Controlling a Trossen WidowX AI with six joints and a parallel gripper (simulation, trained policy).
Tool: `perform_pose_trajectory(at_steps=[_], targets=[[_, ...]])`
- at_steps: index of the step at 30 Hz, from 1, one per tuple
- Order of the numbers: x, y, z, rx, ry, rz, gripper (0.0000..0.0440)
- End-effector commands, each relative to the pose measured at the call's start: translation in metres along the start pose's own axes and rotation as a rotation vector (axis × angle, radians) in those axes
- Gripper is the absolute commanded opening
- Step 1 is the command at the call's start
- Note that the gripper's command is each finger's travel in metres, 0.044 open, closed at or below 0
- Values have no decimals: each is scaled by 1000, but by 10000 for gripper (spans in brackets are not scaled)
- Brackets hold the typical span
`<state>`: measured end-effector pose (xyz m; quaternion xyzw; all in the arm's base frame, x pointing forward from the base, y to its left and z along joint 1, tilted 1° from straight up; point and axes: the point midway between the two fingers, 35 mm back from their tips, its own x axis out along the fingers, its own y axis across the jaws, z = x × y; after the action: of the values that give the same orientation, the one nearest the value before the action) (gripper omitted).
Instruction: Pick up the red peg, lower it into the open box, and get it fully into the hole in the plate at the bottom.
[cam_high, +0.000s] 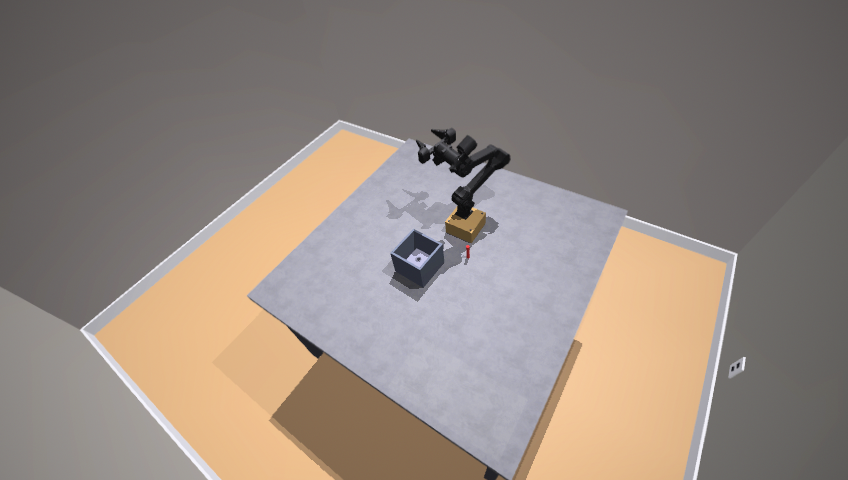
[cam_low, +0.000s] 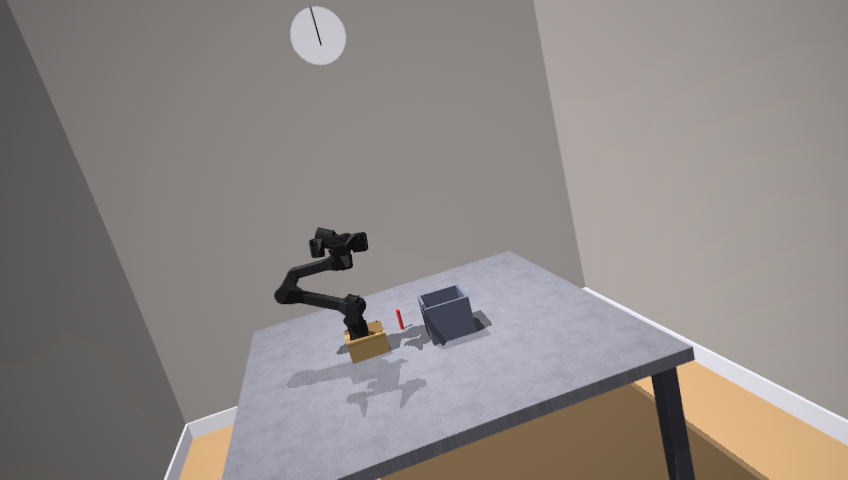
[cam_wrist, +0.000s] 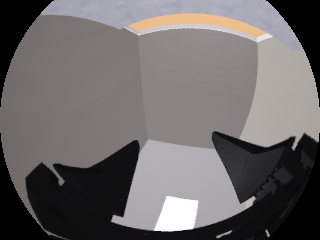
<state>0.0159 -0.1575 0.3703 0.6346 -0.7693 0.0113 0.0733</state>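
My end effector (cam_high: 425, 141) (cam_low: 338, 242) (cam_wrist: 176, 140) is wide open, holding nothing, above the tabletop (cam_high: 487, 333) (cam_low: 309, 404) (cam_wrist: 90, 7), where the red peg (cam_high: 467, 252) (cam_low: 399, 319) stands upright outside the open box (cam_high: 421, 274) (cam_low: 450, 321).

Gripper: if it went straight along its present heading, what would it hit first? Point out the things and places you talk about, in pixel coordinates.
Probably nothing nearby: the wrist view shows only distant wall and ceiling beyond the open gripper (cam_high: 423, 137) (cam_low: 338, 242) (cam_wrist: 176, 140). Depth is unclear.
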Motion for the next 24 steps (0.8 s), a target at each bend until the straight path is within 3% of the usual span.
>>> perform_pose_trajectory(at_steps=[1,2,10,24], targets=[[0,-2,-4,1,15,-11,421],[0,-4,-8,1,31,-24,438],[-5,-27,-51,55,153,-188,440],[-43,-93,-108,148,293,-624,440]])
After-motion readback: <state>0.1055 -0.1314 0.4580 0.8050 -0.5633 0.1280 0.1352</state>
